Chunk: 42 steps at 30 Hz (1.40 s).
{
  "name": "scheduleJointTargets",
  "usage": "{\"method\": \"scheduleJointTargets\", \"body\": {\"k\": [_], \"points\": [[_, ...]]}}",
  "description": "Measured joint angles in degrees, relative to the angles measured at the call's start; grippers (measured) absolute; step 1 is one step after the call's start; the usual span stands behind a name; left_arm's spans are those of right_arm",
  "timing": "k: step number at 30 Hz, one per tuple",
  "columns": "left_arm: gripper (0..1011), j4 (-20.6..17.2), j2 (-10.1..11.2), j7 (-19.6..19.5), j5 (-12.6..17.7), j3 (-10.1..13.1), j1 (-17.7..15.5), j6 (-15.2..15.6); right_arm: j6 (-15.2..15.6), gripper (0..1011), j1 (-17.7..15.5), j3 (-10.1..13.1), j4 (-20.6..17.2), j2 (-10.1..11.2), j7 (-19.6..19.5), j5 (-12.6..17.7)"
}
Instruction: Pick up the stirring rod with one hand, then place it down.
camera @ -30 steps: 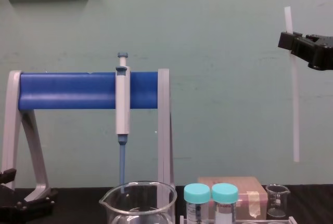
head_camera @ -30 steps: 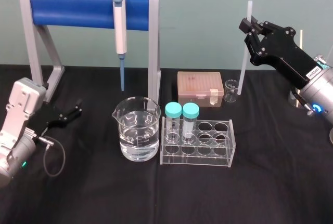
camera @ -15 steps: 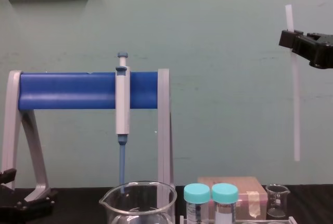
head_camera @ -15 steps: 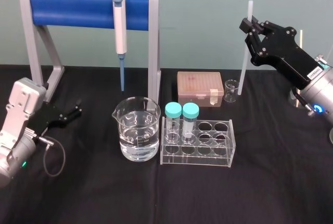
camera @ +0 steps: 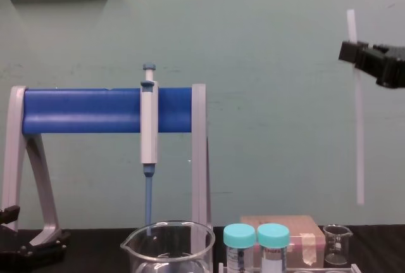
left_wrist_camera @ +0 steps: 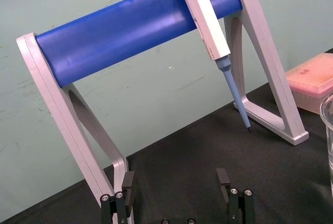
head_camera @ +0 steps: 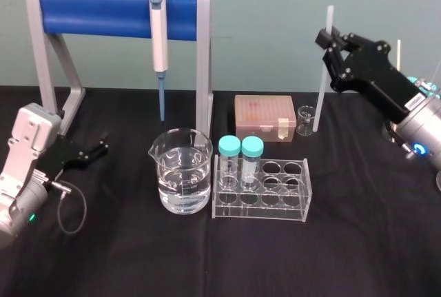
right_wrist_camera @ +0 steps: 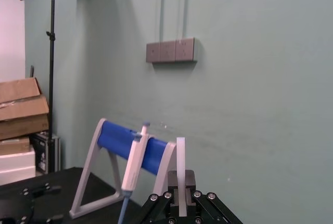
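Note:
The stirring rod (head_camera: 322, 83) (camera: 359, 140) is a thin white translucent stick hanging upright in the air at the right, near the teal wall. My right gripper (head_camera: 331, 41) (camera: 352, 52) is shut on the rod near its top end, with a short stub (right_wrist_camera: 180, 154) sticking out above the black jaws. The rod's lower end hovers to the right of the small beaker (head_camera: 306, 119) (camera: 336, 243), clear of the table. My left gripper (head_camera: 96, 147) (left_wrist_camera: 176, 181) rests low at the left by the stand's foot, open with nothing between its fingers.
A grey stand with a blue bar (head_camera: 117, 13) holds a grey-white pipette (head_camera: 159, 32). A large beaker of water (head_camera: 182, 180), a clear rack (head_camera: 260, 188) with two teal-capped tubes and a pink tip box (head_camera: 263, 114) stand mid-table on black cloth.
The right gripper has sunk a little with the rod, so the rod's lower end hangs slightly lower to the right of the small beaker. The left arm has not moved.

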Motion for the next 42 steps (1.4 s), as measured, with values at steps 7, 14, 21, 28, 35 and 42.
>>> {"method": "scheduleJointTargets", "body": {"k": [7, 14, 21, 28, 35, 42], "points": [[1000, 0.0, 0.0, 0.0, 0.0, 0.0, 0.0, 0.0, 0.73, 70, -0.99, -1.18, 1.65, -0.55, -0.35, 0.09], [1000, 0.0, 0.0, 0.0, 0.0, 0.0, 0.0, 0.0, 0.56, 70, -1.32, -2.07, 3.58, -1.15, -0.79, -1.06], [1000, 0.0, 0.0, 0.0, 0.0, 0.0, 0.0, 0.0, 1.12, 70, -1.14, -2.66, 5.24, -1.83, -1.09, -1.68], [1000, 0.0, 0.0, 0.0, 0.0, 0.0, 0.0, 0.0, 1.44, 70, -0.66, -3.07, 6.17, -2.34, -0.93, -1.68], [1000, 0.0, 0.0, 0.0, 0.0, 0.0, 0.0, 0.0, 1.55, 70, 0.08, -3.56, 7.14, -2.8, -0.61, -1.75], [1000, 0.0, 0.0, 0.0, 0.0, 0.0, 0.0, 0.0, 1.66, 70, 0.96, -3.98, 8.35, -3.24, -0.45, -1.95]]}}
